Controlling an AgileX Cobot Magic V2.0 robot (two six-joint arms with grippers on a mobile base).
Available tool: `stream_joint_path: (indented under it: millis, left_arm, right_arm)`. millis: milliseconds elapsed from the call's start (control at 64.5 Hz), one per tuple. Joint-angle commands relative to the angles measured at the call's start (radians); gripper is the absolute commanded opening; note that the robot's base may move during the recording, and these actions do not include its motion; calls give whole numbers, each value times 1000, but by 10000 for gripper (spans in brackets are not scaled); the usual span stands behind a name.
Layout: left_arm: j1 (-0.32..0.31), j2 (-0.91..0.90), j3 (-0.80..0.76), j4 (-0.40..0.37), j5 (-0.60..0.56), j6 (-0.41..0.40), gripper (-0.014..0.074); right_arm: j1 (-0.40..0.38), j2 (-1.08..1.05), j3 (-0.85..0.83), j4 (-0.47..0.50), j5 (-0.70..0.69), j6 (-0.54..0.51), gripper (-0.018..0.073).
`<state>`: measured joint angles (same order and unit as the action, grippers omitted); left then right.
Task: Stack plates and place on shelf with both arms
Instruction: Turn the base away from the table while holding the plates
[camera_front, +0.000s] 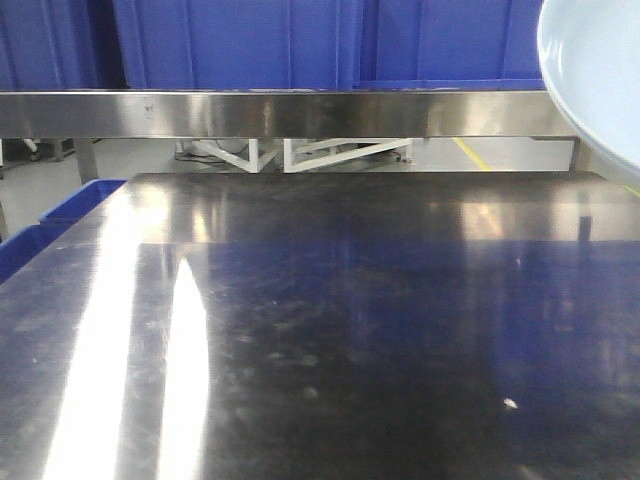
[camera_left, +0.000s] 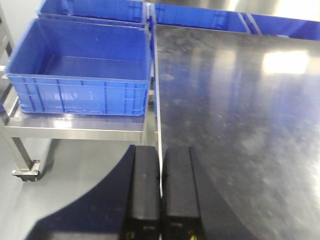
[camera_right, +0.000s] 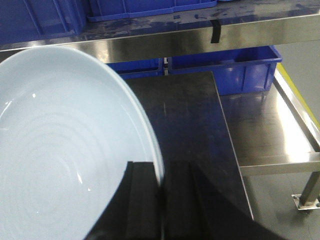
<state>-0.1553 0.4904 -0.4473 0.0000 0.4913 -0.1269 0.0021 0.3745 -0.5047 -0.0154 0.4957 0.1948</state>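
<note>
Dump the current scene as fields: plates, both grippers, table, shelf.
plate: one pale blue plate, held off the table and tilted, at the table's right side
second plate: not seen in any view
right gripper: shut on the plate's rim
left gripper: fingers together, nothing held, over the table's left edge
tabletop: dark shiny steel with glare streaks
shelf: brushed steel rail behind the table
blue crates: on the shelf above the rail
stacking: not yet done
</note>
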Motion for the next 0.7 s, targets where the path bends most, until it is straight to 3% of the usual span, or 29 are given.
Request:
stream_joint_path:
  millis: [0,682]
  left_arm:
    - [1,0,-29,-7,-82,-8,87]
    - [1,0,-29,-7,-82,-8,87]
  right_arm:
    - [-7,0,-30,-3,-95,-4,24]
    - [-7,0,-30,-3,-93,-4,24]
